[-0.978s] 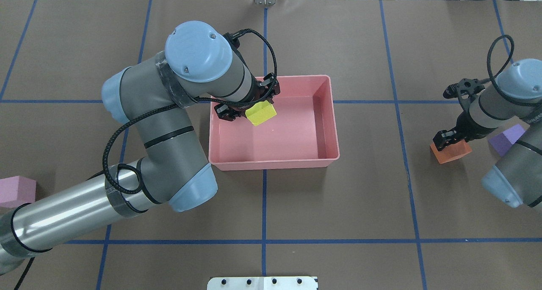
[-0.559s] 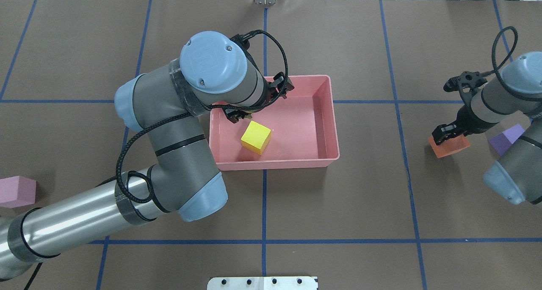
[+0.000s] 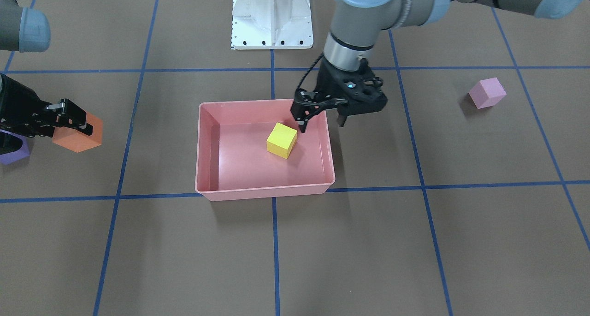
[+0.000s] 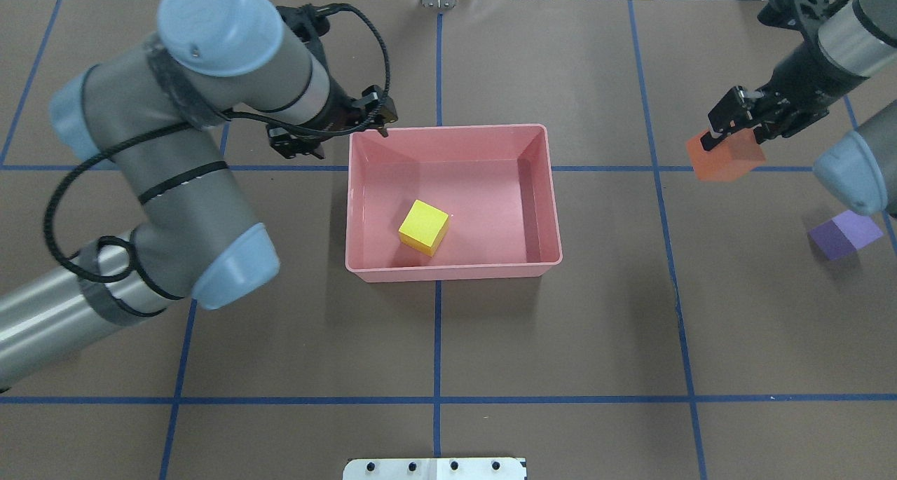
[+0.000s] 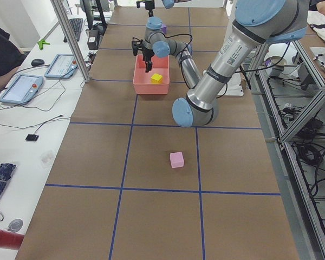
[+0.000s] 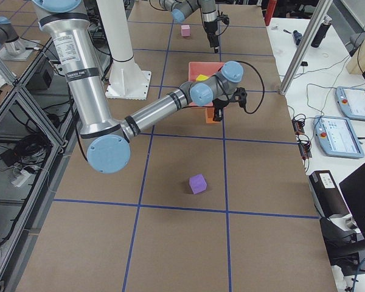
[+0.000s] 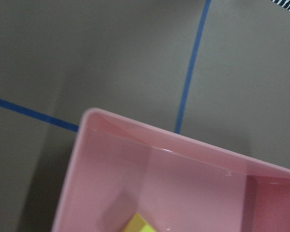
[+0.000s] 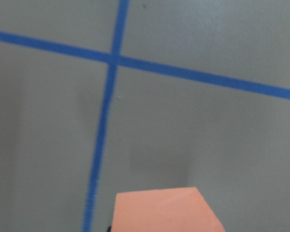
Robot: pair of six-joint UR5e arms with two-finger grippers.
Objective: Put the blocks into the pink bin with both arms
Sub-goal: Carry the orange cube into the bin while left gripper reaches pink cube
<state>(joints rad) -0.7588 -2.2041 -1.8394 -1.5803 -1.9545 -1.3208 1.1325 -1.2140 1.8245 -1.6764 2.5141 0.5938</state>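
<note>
The yellow block (image 4: pixel 424 228) lies inside the pink bin (image 4: pixel 455 273), also in the front view (image 3: pixel 281 140). My left gripper (image 4: pixel 348 142) is open and empty, raised over the bin's left wall (image 3: pixel 321 124). My right gripper (image 4: pixel 736 135) is shut on the orange block (image 4: pixel 725 158) and holds it above the table, to the right of the bin; the block also shows in the right wrist view (image 8: pixel 164 210). The purple block (image 4: pixel 844 233) lies on the table at the far right. The light pink block (image 3: pixel 487 92) lies far out on my left side; the left arm hides it in the overhead view.
The brown table cover carries blue tape grid lines (image 4: pixel 438 340). The white pedestal base (image 3: pixel 272 16) stands at the robot's side of the table. Tablets and cables (image 5: pixel 21 86) lie on a side bench beyond the table's far edge.
The left gripper let go of the yellow block, which dropped into the bin, then rose and drew back left. The right gripper lifted the orange block off the table.
</note>
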